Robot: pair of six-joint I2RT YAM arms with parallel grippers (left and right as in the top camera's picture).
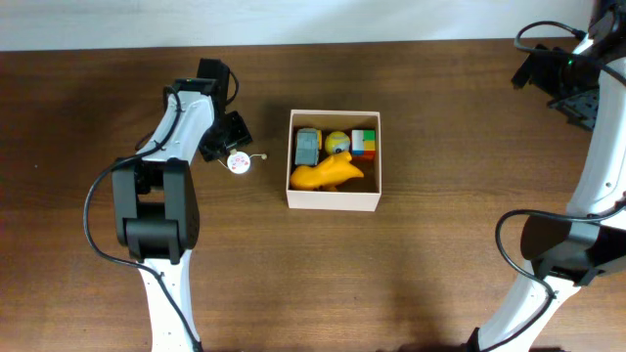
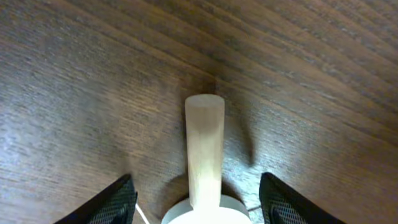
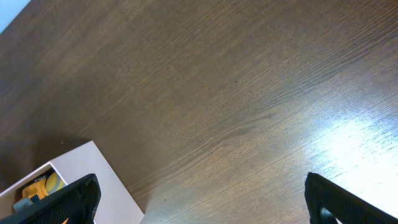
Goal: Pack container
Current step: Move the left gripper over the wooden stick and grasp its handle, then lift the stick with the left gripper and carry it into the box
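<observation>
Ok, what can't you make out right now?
Left wrist: the bottom edge cuts off the round end of the white toy; only its wooden handle, the top of that end and bits of string show.
Overhead: that toy's print is too small to read.
Right wrist: the frame edge and a finger hide most of the container.

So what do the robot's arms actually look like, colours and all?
The left arm and right arm match: slim white tubes linked by chunky black joints, each with a thin black cable looping out beside it. The left pincer and right pincer are black, each with two flat fingers showing a fine grid texture. I can read no markings.
</observation>
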